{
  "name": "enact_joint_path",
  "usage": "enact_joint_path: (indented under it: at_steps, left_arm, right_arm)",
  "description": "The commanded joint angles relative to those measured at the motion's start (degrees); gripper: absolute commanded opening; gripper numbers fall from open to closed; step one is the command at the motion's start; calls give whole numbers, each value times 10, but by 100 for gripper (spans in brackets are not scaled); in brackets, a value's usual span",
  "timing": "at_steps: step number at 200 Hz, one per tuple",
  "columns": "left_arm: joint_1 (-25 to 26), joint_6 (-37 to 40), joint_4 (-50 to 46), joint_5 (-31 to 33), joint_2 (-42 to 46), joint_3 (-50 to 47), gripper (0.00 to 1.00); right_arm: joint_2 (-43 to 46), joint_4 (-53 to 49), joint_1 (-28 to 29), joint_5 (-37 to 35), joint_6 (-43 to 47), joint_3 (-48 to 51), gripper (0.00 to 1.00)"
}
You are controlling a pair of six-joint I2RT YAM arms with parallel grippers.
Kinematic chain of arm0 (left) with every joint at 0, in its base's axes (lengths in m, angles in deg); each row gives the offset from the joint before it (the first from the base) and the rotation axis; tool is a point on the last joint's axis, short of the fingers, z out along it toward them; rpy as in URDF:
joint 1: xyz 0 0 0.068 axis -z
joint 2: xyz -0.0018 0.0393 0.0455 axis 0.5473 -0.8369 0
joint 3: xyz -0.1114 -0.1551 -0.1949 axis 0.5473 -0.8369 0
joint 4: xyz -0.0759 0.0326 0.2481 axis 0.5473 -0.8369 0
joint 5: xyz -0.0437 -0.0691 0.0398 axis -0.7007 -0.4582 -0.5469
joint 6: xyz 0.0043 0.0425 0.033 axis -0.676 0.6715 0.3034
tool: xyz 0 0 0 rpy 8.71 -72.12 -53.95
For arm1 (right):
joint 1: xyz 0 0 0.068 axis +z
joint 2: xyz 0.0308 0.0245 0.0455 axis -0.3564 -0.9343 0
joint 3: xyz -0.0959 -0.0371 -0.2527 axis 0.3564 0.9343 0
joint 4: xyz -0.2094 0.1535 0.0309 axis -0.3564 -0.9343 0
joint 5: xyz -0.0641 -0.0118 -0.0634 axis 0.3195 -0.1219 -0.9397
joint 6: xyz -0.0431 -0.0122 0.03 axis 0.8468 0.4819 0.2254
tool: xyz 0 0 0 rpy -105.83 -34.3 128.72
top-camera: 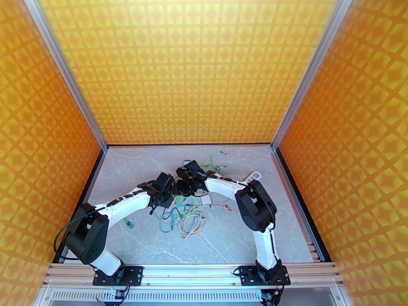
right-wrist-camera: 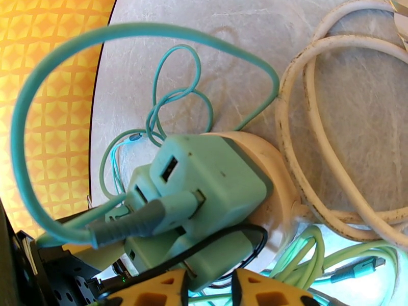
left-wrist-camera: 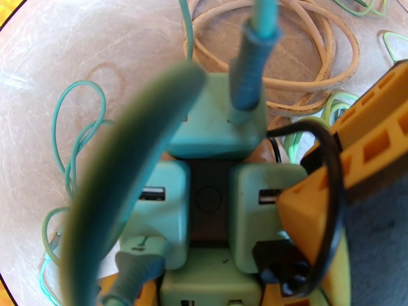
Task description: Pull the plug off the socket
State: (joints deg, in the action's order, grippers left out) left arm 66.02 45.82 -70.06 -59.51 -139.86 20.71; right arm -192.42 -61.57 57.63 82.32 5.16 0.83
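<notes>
Evidently the right gripper (right-wrist-camera: 209, 287) is straddling 1 mint-green square charger plug (right-wrist-camera: 219, 258) sitting in the round cream socket hub (right-wrist-camera: 275, 169) mid-table. I cannot tell whether it, or the left gripper (top-camera: 163, 185), is clamping. Bracing the hub and pulling straight out is looking wisest.

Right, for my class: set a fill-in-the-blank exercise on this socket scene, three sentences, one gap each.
The chargers plugged into the socket are pale ___.
The fingers at the bottom of the right wrist view are ___.
The thick cream cable lies coiled on the ___.
Missing words: green; orange; table.
</notes>
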Motion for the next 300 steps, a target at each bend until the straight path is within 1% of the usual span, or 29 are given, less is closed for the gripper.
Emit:
enact_joint_path:
  at_steps: [1,43,102,121,144,199,208,229,263,289,300]
  left_arm:
    - [-18,-13,5,-50,24,13,4]
    - [-61,-33,24,-103,54,-5,4]
    - [-66,-31,20,-103,59,-4,4]
    - [-59,-19,10,-101,53,2,4]
    - [-38,-4,-2,-80,40,13,5]
    - [35,23,-37,12,-9,42,4]
    - [41,23,-39,18,-15,47,3]
    - [45,11,-34,18,-17,45,3]
    - [39,-7,-19,11,6,36,3]
    - [16,-17,-19,-14,22,34,3]
    - [1,-23,-16,-34,33,31,2]
  right_arm:
    - [-41,-105,0,-95,15,30,28]
    - [-38,-102,0,-96,13,36,28]
    - [-34,-95,0,-98,9,43,28]
    - [-34,-95,0,-98,9,43,28]
    - [-34,-95,0,-99,10,44,28]
    - [-33,-96,1,-101,10,45,28]
    - [-32,-97,1,-101,10,46,28]
    - [-31,-99,2,-103,11,46,28]
    - [-28,-101,2,-106,13,48,28]
    - [-28,-100,2,-105,12,50,28]
    - [-28,-99,2,-105,13,50,28]
